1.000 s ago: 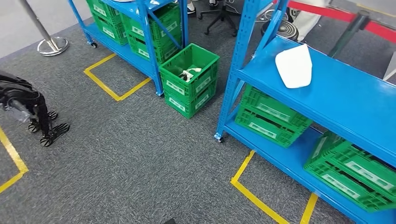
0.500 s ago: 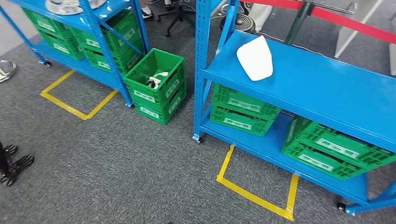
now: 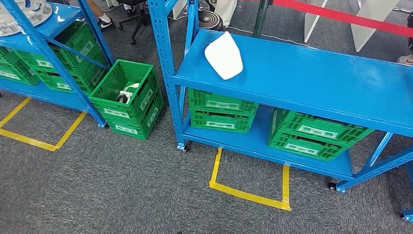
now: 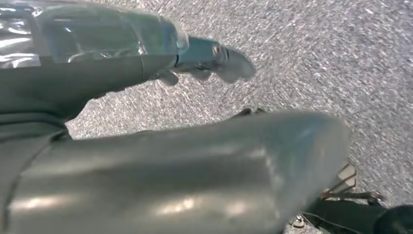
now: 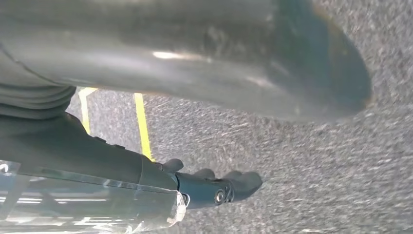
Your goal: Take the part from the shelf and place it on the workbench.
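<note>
Both arms hanging over grey carpet: left hand (image 4: 214, 61) and right hand (image 5: 214, 187) empty, fingers extended. Yellow floor tape (image 3: 248, 192) nearest. Green crates (image 3: 221, 113) on lower tier of blue shelf (image 3: 311, 80) beyond. White part (image 3: 224, 57) flat on upper tier, left end.

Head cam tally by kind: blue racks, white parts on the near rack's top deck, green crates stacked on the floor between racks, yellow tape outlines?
blue racks: 3
white part: 1
floor-stacked green crates: 2
yellow tape outlines: 2
Total: 8
</note>
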### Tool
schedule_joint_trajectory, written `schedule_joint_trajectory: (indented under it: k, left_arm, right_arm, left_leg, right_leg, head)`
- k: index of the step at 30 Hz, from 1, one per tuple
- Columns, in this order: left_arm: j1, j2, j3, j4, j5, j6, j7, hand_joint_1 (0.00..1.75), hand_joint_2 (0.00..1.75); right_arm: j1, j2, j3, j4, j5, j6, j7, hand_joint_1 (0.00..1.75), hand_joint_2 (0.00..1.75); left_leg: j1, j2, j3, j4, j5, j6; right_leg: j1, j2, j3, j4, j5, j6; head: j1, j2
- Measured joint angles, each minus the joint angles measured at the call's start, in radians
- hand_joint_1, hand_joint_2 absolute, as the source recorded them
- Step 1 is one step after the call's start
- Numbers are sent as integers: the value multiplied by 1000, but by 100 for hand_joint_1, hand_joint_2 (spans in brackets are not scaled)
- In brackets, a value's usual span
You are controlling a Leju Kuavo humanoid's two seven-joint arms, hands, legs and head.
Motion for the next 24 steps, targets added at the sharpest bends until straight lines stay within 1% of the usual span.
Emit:
schedule_joint_trajectory:
  k: [1,2,3,4,5,6,7,8,9,10,11,12,13,15,16,17,18,19,20,21,22,23,24]
  left_arm:
    - [-1,-1,0,0,0,0,0,0,0]
    - [-1,-1,0,0,0,0,0,0,0]
    - [-1,-1,0,0,0,1,0,0,0]
    - [1,-1,0,0,0,1,0,0,0]
    - [3,0,0,0,0,1,2,0,0]
    - [5,1,0,0,0,1,3,0,0]
    - [7,2,0,0,0,1,5,0,0]
    - [7,2,0,0,0,1,6,0,0]
    - [8,3,0,0,0,1,7,0,0]
    - [8,3,0,0,-1,1,8,0,0]
    - [8,4,-1,0,-2,0,8,0,0]
    - [9,4,-1,0,-3,0,9,0,0]
    - [10,5,-1,0,-4,0,9,0,0]
    - [12,5,-1,0,-7,0,9,0,0]
    - [12,6,-2,0,-8,1,9,0,0]
    - [12,5,-2,0,-8,1,8,0,0]
    - [13,3,-2,0,-9,1,8,0,0]
    - [14,3,-3,0,-10,1,9,0,0]
    - [17,3,-5,0,-10,2,10,0,0]
    - [20,4,-6,0,-10,4,11,0,44]
    - [22,5,-8,0,-9,8,13,0,87]
    - [22,5,-8,1,-4,14,15,0,131]
    - [22,5,-8,1,3,21,16,0,175]
  right_arm:
    - [1,-1,0,0,0,0,0,0,0]
    - [1,-1,0,1,0,0,1,0,0]
    - [-2,-1,1,1,0,0,1,0,0]
    - [-5,-1,1,1,0,0,1,0,0]
    - [-8,-1,1,1,0,0,1,0,0]
    - [-8,-1,1,1,-2,0,1,0,0]
    - [-7,-1,1,1,-5,0,1,0,0]
    - [-5,-1,1,2,-9,-1,1,0,0]
    - [-2,-2,1,2,-13,-1,2,0,0]
    - [0,-1,1,2,-16,-1,2,0,0]
    - [1,0,1,3,-18,0,2,0,0]
    - [0,1,1,3,-19,0,2,0,0]
    - [1,2,1,3,-20,1,2,0,0]
    - [3,2,1,4,-21,1,2,0,0]
    - [5,3,2,4,-22,1,2,0,0]
    - [5,4,2,4,-22,1,2,0,0]
    - [4,4,2,4,-21,1,2,0,0]
    - [2,4,2,4,-19,-1,2,0,0]
    - [0,3,3,4,-13,-4,2,0,0]
    - [1,4,5,4,-6,-10,5,0,0]
    - [5,4,9,4,2,-16,8,0,44]
    - [11,4,13,5,10,-20,12,0,87]
    - [17,3,16,5,15,-22,15,0,131]
  left_leg:
    - [2,-27,1,5,-8,-5]
    - [2,-62,-7,27,-22,-9]
    - [3,-99,-30,70,-45,-11]
    - [3,-124,-64,130,-69,-12]
    - [2,-128,-104,194,-89,-13]
    - [2,-125,-139,239,-94,-14]
    - [2,-122,-161,254,-79,-14]
    - [2,-123,-164,233,-43,-13]
    - [2,-132,-150,180,6,-12]
    - [5,-160,-131,125,46,-8]
    - [7,-187,-109,71,71,-4]
    - [8,-209,-94,38,80,1]
    - [7,-219,-85,24,75,5]
    - [6,-194,-73,9,70,13]
    - [7,-179,-66,2,70,18]
    - [9,-161,-56,-5,69,23]
    - [10,-142,-47,-11,66,27]
    - [9,-123,-40,-13,62,30]
    - [8,-105,-34,-13,56,31]
    - [8,-90,-29,-13,50,31]
    - [8,-79,-23,-13,45,29]
    - [9,-72,-17,-13,39,26]
    - [11,-68,-10,-13,34,22]
  right_leg:
    - [-3,8,7,-11,3,-5]
    - [-7,17,15,-21,6,-9]
    - [-11,27,21,-29,8,-13]
    - [-10,39,24,-31,8,-17]
    - [-10,52,25,-31,6,-19]
    - [-9,66,28,-30,3,-21]
    - [-8,81,31,-29,0,-21]
    - [-8,96,36,-27,-4,-20]
    - [-9,111,41,-25,-9,-18]
    - [-10,123,45,-22,-14,-15]
    - [-11,137,47,-18,-20,-10]
    - [-14,149,45,-16,-23,-4]
    - [-17,163,43,-16,-24,3]
    - [-22,187,39,-20,-24,16]
    - [-21,177,37,-15,-28,22]
    - [-20,153,28,7,-41,28]
    - [-19,121,8,48,-62,34]
    - [-19,86,-24,108,-89,41]
    - [-22,68,-61,174,-114,47]
    - [-25,60,-91,225,-128,52]
    - [-28,56,-106,247,-123,55]
    - [-31,54,-101,229,-97,57]
    - [-33,53,-78,177,-56,58]
  head:
    - [-1,0]
    - [-2,0]
    - [-6,0]
    - [-10,0]
    - [-14,0]
    - [-16,0]
    - [-17,0]
    - [-17,0]
    - [-17,0]
    - [-17,0]
    - [-17,0]
    - [-17,0]
    - [-17,0]
    - [-17,0]
    - [-16,0]
    - [-14,0]
    - [-11,0]
    - [-8,0]
    - [-7,0]
    - [-6,0]
    - [-6,0]
    - [-6,0]
    - [-6,0]
